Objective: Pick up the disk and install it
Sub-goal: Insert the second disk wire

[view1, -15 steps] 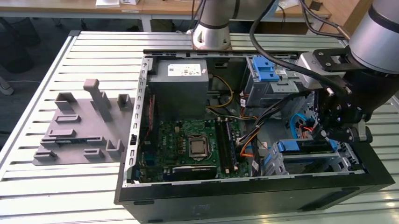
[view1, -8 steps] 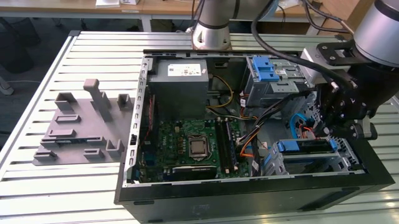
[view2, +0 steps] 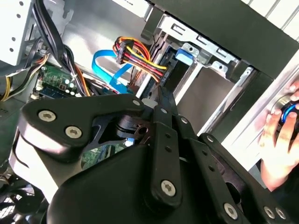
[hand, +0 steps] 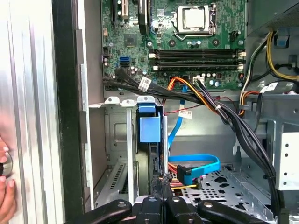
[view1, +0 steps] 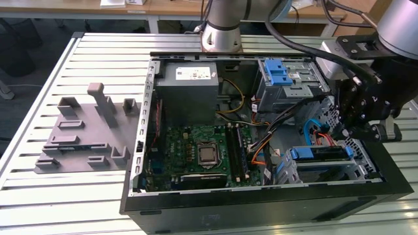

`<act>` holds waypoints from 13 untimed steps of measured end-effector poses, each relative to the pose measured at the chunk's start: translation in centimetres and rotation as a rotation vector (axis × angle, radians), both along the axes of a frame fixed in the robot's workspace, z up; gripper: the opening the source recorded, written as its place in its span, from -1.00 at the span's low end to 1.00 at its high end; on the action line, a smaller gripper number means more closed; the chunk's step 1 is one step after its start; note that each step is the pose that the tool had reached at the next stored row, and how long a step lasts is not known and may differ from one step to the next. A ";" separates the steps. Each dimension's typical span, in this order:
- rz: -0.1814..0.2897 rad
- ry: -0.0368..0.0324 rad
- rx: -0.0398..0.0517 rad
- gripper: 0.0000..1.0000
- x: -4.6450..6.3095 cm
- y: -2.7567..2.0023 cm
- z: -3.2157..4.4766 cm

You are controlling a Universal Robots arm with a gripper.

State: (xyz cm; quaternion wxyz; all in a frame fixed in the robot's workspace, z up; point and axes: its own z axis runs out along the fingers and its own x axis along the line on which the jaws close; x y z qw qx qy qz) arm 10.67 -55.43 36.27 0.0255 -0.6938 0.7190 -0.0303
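The disk (view1: 318, 154), in its blue plastic carrier, sits in the metal bay at the corner of the open computer case (view1: 261, 205) on the exterior view's right. In the first wrist view the disk (hand: 150, 129) stands edge-on between the bay's rails, and in the second wrist view its blue end (view2: 184, 54) shows in the bay. My gripper (view1: 345, 131) hangs just above that bay. Its fingers (view2: 162, 103) are pressed together with nothing between them, and the gripper (hand: 163, 185) points at the disk's end.
A bundle of coloured and blue cables (hand: 196, 168) lies beside the bay. A second cage with a blue latch (view1: 282, 73) and the grey power supply (view1: 189, 81) sit at the back. A grey fixture plate (view1: 81, 137) lies beside the case. A person's hand (view2: 280, 135) is outside the case wall.
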 end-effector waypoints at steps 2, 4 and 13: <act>0.000 0.0002 0.0001 -0.79 -0.6 0.00 0.04; 0.000 0.0013 -0.0001 -0.79 -0.9 0.01 0.10; 0.001 0.0146 0.0004 -0.79 -1.0 0.69 0.73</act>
